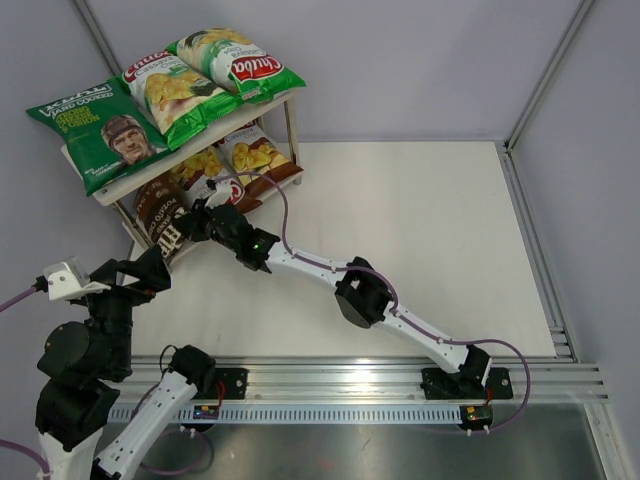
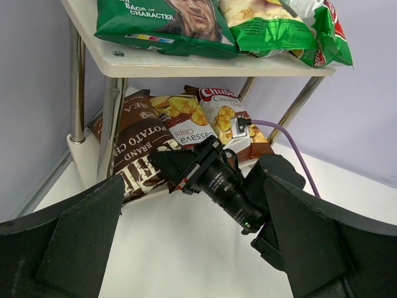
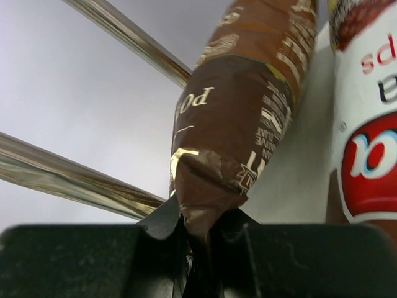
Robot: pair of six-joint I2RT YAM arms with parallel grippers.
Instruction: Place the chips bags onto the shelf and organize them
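The right gripper (image 1: 200, 222), its arm stretched diagonally to the lower tier of the shelf (image 1: 120, 188), pinches the end of the brown Kettle bag (image 3: 242, 105). The left gripper (image 1: 145, 275), seemingly raised, gapes wide nearby.

A: Where's the top camera?
B: High over the near edge of the table (image 1: 420, 230), looking down; the shelf (image 1: 110, 190) sits at eleven o'clock.
A: The wrists?
B: Left sits high and near, facing the shelf's lower tier. Right is pressed up against the brown Kettle bag (image 3: 242, 112). All three share that bag.
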